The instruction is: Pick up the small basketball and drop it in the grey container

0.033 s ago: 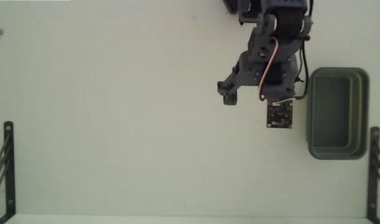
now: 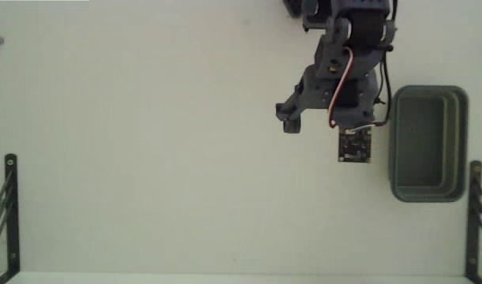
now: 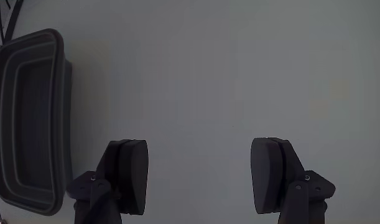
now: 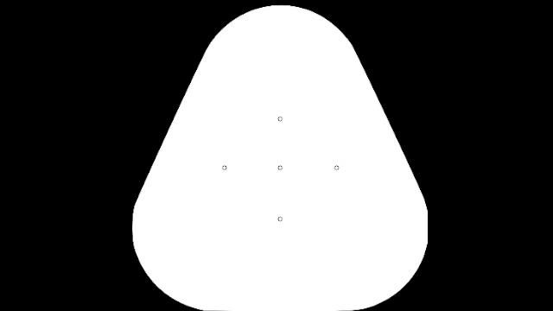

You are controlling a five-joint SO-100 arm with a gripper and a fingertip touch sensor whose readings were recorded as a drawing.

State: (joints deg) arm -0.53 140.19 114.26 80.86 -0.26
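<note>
From my remote station, the fixed view shows the arm reaching down from the top edge of the white surface, its body folded over itself at about 1 o'clock in the picture, with a small circuit board at its lower end. The grey container sits just to the arm's 3 o'clock, near the right edge of that view, and what I can see of its interior is bare. In the wrist view the jaws are spread wide, the two dark fingers standing well apart at the bottom of the picture with only pale surface between them; they grip nothing and touch nothing. From the jaws, the grey container lies at about 10 o'clock in the wrist view, along the left edge, apart from the nearer finger. The small basketball does not show in either view, so I cannot tell where it lies relative to the jaws. Black metal brackets stand at the lower left and lower right corners of the surface in the fixed view.
</note>
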